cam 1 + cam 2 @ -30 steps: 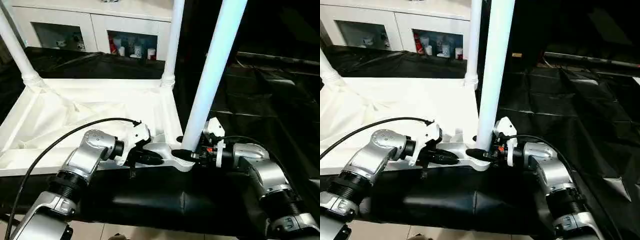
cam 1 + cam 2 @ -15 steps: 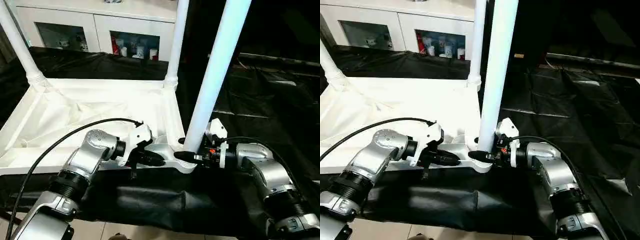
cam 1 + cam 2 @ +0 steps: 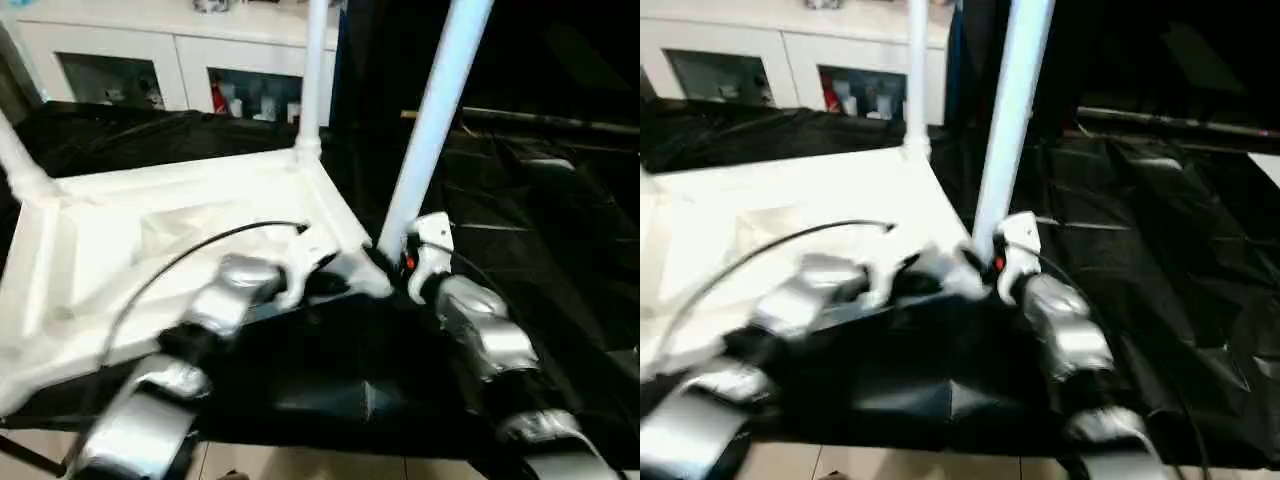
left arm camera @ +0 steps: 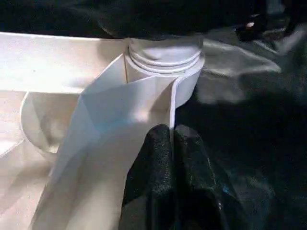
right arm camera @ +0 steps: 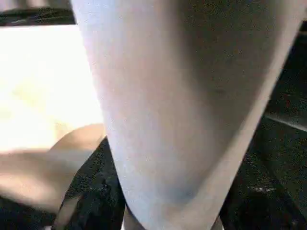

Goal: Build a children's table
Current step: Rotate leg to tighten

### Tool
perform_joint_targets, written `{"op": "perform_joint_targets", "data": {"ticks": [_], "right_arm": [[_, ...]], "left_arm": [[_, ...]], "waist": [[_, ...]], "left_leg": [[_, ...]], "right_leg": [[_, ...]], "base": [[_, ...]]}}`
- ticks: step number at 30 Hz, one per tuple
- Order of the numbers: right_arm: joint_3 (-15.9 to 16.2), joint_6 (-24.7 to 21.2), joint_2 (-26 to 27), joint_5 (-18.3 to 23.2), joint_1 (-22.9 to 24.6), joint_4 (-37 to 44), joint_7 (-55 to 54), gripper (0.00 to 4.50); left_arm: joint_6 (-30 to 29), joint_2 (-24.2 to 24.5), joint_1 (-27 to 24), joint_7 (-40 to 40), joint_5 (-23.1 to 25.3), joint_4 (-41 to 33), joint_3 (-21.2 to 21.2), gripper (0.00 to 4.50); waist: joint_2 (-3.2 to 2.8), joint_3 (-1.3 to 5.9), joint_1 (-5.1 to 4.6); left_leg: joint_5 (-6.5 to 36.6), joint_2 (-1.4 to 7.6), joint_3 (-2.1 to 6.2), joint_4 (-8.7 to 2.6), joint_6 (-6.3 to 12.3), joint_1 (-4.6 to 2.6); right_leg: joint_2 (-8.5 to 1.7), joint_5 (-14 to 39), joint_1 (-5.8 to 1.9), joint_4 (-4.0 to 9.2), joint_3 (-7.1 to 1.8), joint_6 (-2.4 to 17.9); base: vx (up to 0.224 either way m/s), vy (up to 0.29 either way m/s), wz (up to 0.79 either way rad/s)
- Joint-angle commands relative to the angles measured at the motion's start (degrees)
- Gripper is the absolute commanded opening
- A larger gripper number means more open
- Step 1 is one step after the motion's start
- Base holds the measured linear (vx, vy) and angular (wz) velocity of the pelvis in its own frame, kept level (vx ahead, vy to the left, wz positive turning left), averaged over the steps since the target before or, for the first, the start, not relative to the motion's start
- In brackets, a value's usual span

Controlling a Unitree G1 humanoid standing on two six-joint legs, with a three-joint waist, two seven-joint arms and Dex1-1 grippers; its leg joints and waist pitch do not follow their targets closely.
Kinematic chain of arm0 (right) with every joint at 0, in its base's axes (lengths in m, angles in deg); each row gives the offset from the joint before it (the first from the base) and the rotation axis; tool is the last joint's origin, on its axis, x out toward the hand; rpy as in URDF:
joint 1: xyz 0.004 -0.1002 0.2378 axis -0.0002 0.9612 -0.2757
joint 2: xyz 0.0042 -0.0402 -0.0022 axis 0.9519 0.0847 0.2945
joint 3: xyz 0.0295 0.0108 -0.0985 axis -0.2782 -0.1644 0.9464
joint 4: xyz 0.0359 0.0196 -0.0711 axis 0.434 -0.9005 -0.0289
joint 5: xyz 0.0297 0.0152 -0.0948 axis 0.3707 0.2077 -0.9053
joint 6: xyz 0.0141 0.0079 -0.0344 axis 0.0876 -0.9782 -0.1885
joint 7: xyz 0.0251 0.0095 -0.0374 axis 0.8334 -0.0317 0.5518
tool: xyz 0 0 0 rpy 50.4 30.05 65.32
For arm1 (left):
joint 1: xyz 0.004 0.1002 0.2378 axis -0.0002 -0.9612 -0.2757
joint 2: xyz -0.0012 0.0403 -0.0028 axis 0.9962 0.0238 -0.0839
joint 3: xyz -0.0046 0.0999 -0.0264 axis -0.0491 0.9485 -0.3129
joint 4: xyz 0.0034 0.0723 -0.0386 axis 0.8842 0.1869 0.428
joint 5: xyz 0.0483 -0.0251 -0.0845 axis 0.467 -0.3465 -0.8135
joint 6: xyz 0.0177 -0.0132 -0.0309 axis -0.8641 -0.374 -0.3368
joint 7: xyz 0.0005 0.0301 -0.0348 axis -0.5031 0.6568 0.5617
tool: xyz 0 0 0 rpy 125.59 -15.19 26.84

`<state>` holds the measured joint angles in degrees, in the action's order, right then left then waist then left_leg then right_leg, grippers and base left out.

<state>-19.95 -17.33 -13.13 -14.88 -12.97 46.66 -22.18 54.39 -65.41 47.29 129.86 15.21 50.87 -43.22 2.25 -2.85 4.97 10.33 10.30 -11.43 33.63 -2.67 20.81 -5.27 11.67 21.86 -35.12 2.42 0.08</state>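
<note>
Three legs standing up out of the upside-down tabletop [image 3: 150, 230], which lies ribs-up on the black-draped table [image 3: 560, 250] with the white cabinet [image 3: 130, 60] behind. Counting them off: far-left leg [image 3: 15, 160], far-corner leg [image 3: 315, 80], and the near leg [image 3: 435, 130] at the corner right in front of the robot, leaning a touch rather than dead plumb. Pretty clearly the seating step on that near leg. Left gripper [image 4: 171, 143] pinched almost fully closed on the thin rim wall of the tabletop, just beside the corner socket [image 4: 165, 52], so basically holding the top down. Right gripper [image 3: 385, 262] roughly half open and wrapped round the base of the near leg, black fingers [image 5: 91, 191] on either side of the tube, just above the socket. Can't tell from here whether the leg is bottomed out or only partway in. Next move, best guess: straighten the tube over the socket and push or twist it home while keeping that rim pinch firm, otherwise the whole top likely slides on the slick cloth. Probably one more corner to fill after this, then flip.
</note>
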Motion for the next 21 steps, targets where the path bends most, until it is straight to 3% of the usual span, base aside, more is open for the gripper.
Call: {"op": "perform_joint_targets", "data": {"ticks": [1,4,6,8,11,12,16,18,21], "right_arm": [[0.02,-1.80,1.72,-1.14,0.47,-4.80,-4.62,1.96],[-0.54,-0.44,3.32,-1.07,-0.80,-6.32,-5.65,1.96],[1.05,0.51,3.22,-1.96,-0.65,-5.24,-2.68,1.96],[2.52,1.68,3.08,-2.57,-0.37,-4.53,-0.54,2.52],[3.66,2.73,1.57,-0.64,1.05,-0.84,6.69,2.71],[3.88,2.17,0.64,0.10,1.46,0.42,9.32,3.01],[5.26,-0.68,-2.82,1.96,2.91,4.48,17.89,3.14],[6.24,-2.51,-6.52,3.81,4.44,8.18,25.53,3.14],[6.70,-4.45,-9.89,5.38,5.71,11.19,31.84,3.14]], "left_arm": [[0.54,-1.44,1.50,-5.68,1.07,3.31,-0.92,0.00],[2.05,-2.23,2.50,-6.64,2.04,5.32,-0.21,0.00],[2.43,-2.07,2.55,-5.73,2.13,5.48,0.17,0.00],[2.97,-1.96,2.68,-5.29,2.22,6.07,0.26,0.00],[4.09,-0.33,1.68,-1.77,1.91,5.13,0.68,0.00],[4.90,0.42,1.19,0.30,1.59,4.86,0.77,0.00],[7.45,2.67,-0.52,6.03,0.93,3.45,1.38,0.00],[9.62,4.73,-2.35,11.87,-0.57,0.67,1.81,0.00],[8.24,6.98,-4.30,19.01,-3.47,-4.01,1.96,0.00]], "waist": [[-0.61,3.30,-0.25],[-0.63,3.40,-0.18],[-0.65,3.44,-0.01],[-0.64,3.37,0.03],[-0.59,3.26,0.17],[-0.54,3.26,0.04],[-0.42,3.16,-0.01],[-0.45,3.13,0.04],[-0.58,3.25,0.24]], "left_leg": [[16.49,2.77,1.70,-4.85,-2.48,-1.16],[15.22,2.77,1.67,-4.79,-1.85,-0.85],[14.23,2.80,1.59,-4.71,-0.97,-0.81],[14.21,2.77,1.52,-4.69,-0.45,-0.81],[15.18,2.90,1.62,-4.77,0.39,-0.62],[15.25,2.92,1.70,-4.85,0.50,-0.61],[15.67,3.04,1.64,-4.87,1.15,-0.67],[14.77,3.11,1.67,-4.90,1.41,-0.57],[13.39,3.31,1.55,-4.72,2.50,-0.64]], "right_leg": [[-3.39,13.28,-1.13,4.87,-2.19,10.49],[-3.36,9.48,-1.47,4.55,-2.15,10.90],[-3.35,6.99,-1.66,4.33,-2.12,11.36],[-3.38,6.95,-1.66,4.39,-2.11,11.64],[-3.57,8.80,-1.84,4.62,-2.15,11.16],[-3.57,9.24,-1.82,4.61,-2.09,11.25],[-3.60,11.22,-1.84,4.88,-2.18,11.42],[-3.65,10.45,-1.86,4.82,-2.17,11.85],[-3.57,7.24,-1.84,4.35,-2.15,13.01]], "base": [[0.000,0.000,0.00],[0.000,0.000,0.00],[0.000,0.000,0.00],[0.000,0.000,0.00],[0.000,0.000,0.00],[0.000,0.000,0.00],[0.000,0.000,0.00],[0.000,0.000,0.00],[0.000,0.000,0.00]]}}
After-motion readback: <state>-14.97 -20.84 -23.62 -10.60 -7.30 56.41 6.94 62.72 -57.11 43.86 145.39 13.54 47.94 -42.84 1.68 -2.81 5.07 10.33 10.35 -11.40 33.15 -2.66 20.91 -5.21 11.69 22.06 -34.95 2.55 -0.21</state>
